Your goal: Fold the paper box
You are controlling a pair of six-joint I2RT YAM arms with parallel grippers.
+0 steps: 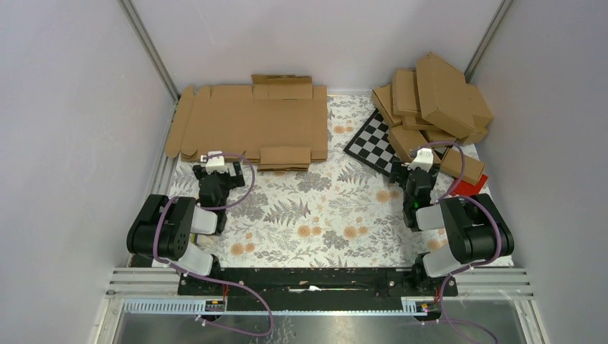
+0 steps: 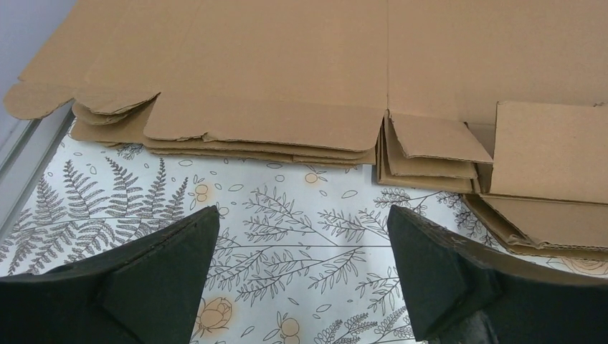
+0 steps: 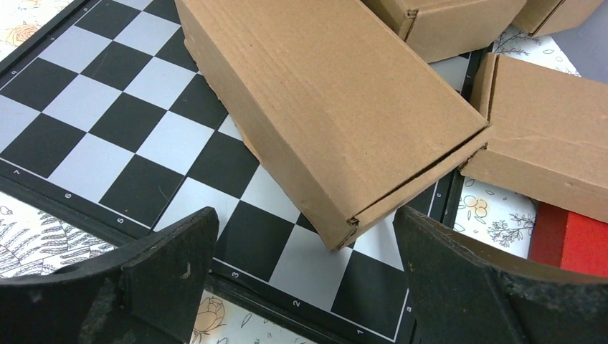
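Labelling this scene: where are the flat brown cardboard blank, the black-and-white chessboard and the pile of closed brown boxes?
flat brown cardboard blank [image 1: 251, 118], top external view, main panel.
black-and-white chessboard [image 1: 369, 143], top external view, uncovered squares.
pile of closed brown boxes [image 1: 444, 87], top external view, topmost lid.

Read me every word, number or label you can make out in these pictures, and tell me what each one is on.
"7", "6", "5": on the near border of the chessboard, right wrist view.
"3", "2": same border, further right.
Marks at that border's right corner: too small to read.
Paper box blank and closed boxes: no print visible.
Top view: nothing readable.
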